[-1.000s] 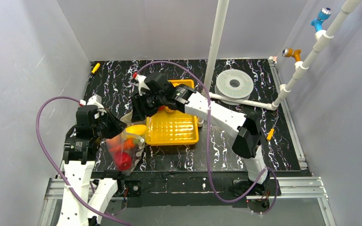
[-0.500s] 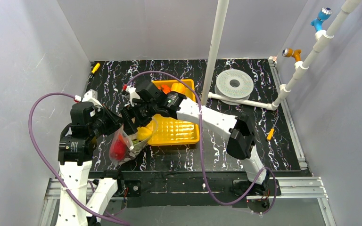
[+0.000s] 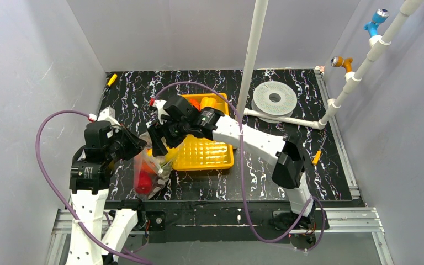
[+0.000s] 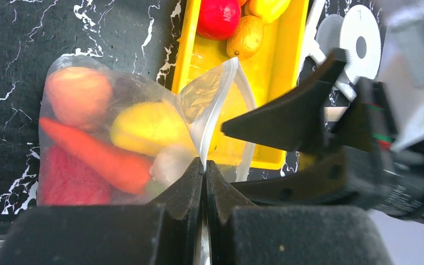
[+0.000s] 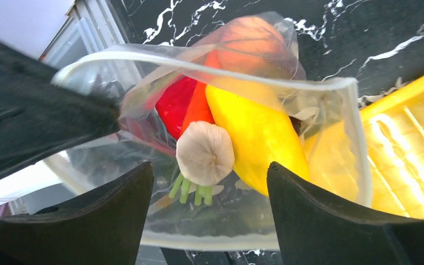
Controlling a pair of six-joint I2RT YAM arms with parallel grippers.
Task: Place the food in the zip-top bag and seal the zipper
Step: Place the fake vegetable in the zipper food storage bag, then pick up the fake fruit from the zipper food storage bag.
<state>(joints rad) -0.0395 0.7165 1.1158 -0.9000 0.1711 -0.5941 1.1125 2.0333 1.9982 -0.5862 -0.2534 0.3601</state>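
Note:
The zip-top bag [image 3: 146, 172] hangs at the yellow tray's left end, its mouth wide apart. My left gripper [image 4: 204, 163] is shut on the bag's mouth edge; from above it [image 3: 131, 148] sits left of the bag. My right gripper [image 5: 208, 165] stands open just above the mouth with nothing between its fingers. From above it [image 3: 158, 144] is over the bag. The zipper [image 5: 210, 51] is unsealed and rings the opening. Inside lie a yellow food [image 5: 254, 132], a red one [image 5: 172, 104], a carrot [image 4: 91, 157] and a white bulb [image 5: 205, 152]. More food [image 4: 218, 16] stays in the tray.
The yellow tray [image 3: 212, 153] lies mid-table, with orange and yellow pieces at its far end [image 3: 207, 103]. A white upright pipe [image 3: 252, 55] rises at its right side. A grey disc [image 3: 275, 98] lies back right. Small yellow bits [image 3: 316, 158] lie near the table's edges.
The yellow food has gone from my right gripper into the bag. The right jaws have spread and the gripper has stayed over the mouth. The left arm has held on while the bag shifted slightly.

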